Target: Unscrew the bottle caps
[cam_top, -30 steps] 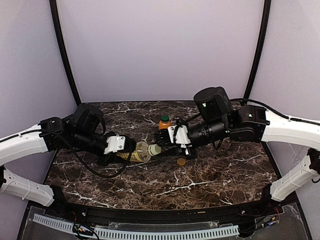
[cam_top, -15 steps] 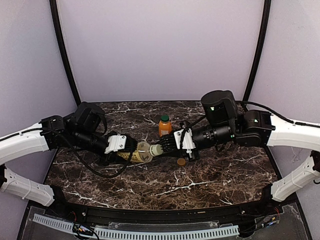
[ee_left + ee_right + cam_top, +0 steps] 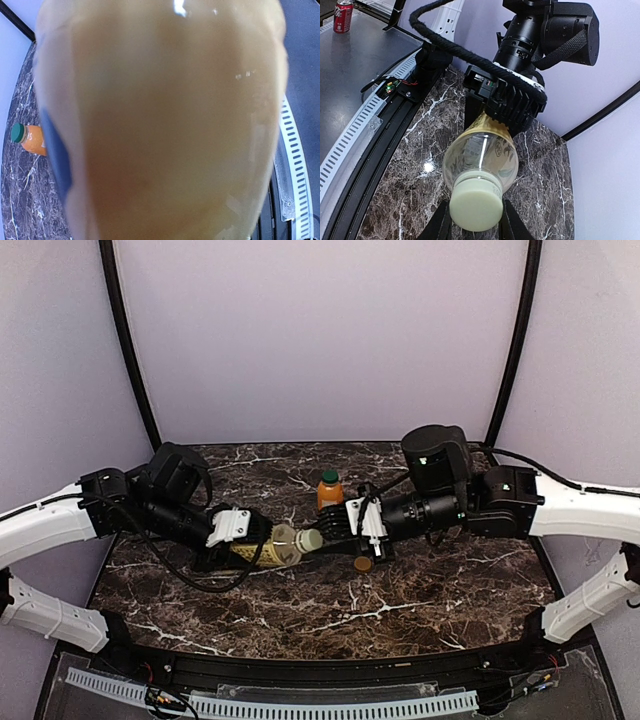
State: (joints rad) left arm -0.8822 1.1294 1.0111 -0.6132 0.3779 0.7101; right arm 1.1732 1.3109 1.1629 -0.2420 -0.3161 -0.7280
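Observation:
My left gripper (image 3: 258,546) is shut on the body of a yellowish bottle (image 3: 281,544), clear at the shoulder, and holds it tilted, cap end up, above the table. That bottle fills the left wrist view (image 3: 160,125) and hides the fingers there. Its cream-white cap (image 3: 309,539) points at my right gripper (image 3: 327,530). In the right wrist view the black fingers (image 3: 440,226) press both sides of the cap (image 3: 476,204). A short orange bottle (image 3: 329,493) with a dark green cap (image 3: 330,477) stands behind. A tan-brown cap (image 3: 362,563) lies loose on the table. The third bottle is out of view.
The dark marble table (image 3: 420,590) ends at a black front rail (image 3: 320,680). The orange bottle also shows at the left of the left wrist view (image 3: 34,141). A red can (image 3: 342,15) stands off the table, far away.
My right gripper is still closed round the cream-white cap. The left arm and the bottle have barely moved.

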